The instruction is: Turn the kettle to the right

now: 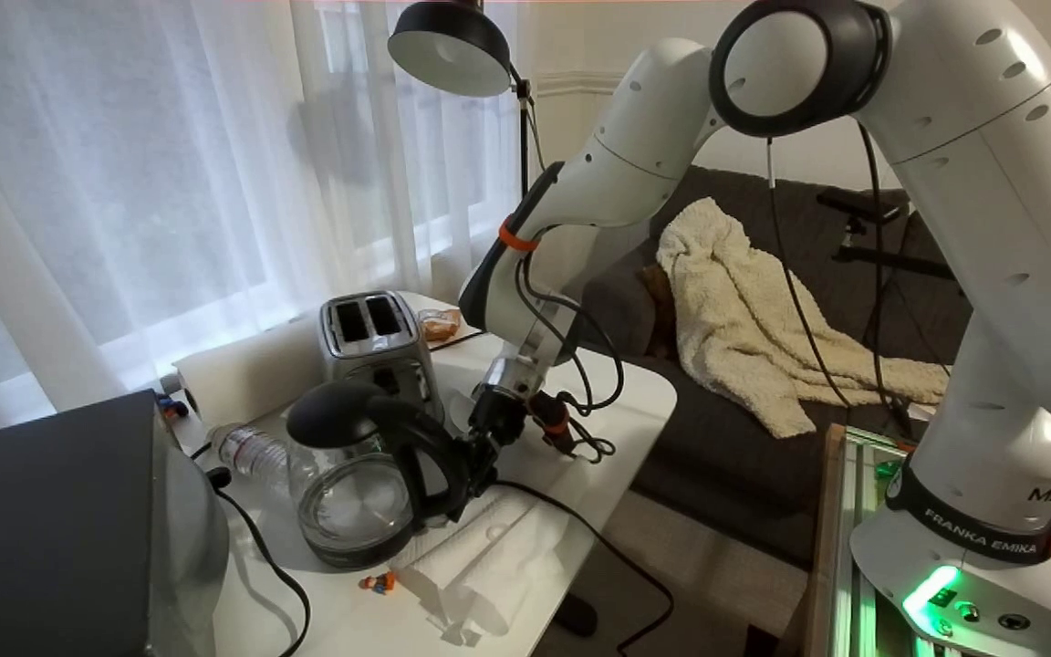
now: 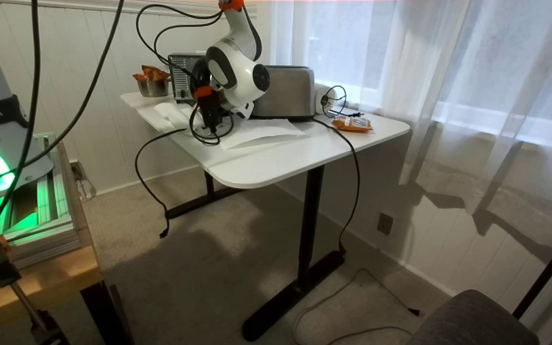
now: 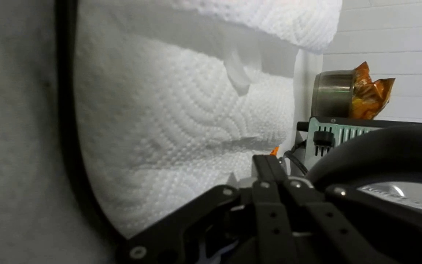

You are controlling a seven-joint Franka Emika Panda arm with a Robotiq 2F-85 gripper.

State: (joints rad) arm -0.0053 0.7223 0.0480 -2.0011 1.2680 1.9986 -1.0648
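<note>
The kettle point(image 1: 352, 511) is clear glass with a black lid and base. It stands upright on the white table, and its black handle point(image 1: 430, 456) points toward the arm. In the wrist view the curved handle point(image 3: 383, 150) shows at the right. In an exterior view the kettle is mostly hidden behind the arm. My gripper point(image 1: 452, 513) is low beside the handle's outer side, close to it; I cannot tell if they touch. In the wrist view the gripper's fingertips point(image 3: 268, 161) are pressed together with nothing visible between them.
The silver toaster point(image 1: 379, 333) stands behind the kettle, with a plastic bottle point(image 1: 252, 452) and paper roll point(image 1: 247, 374). A dark oven point(image 1: 51, 529) is at the left. Paper towels point(image 1: 498, 557) and a small figure point(image 1: 378, 582) lie in front. A black cord point(image 1: 580, 525) hangs over the table edge.
</note>
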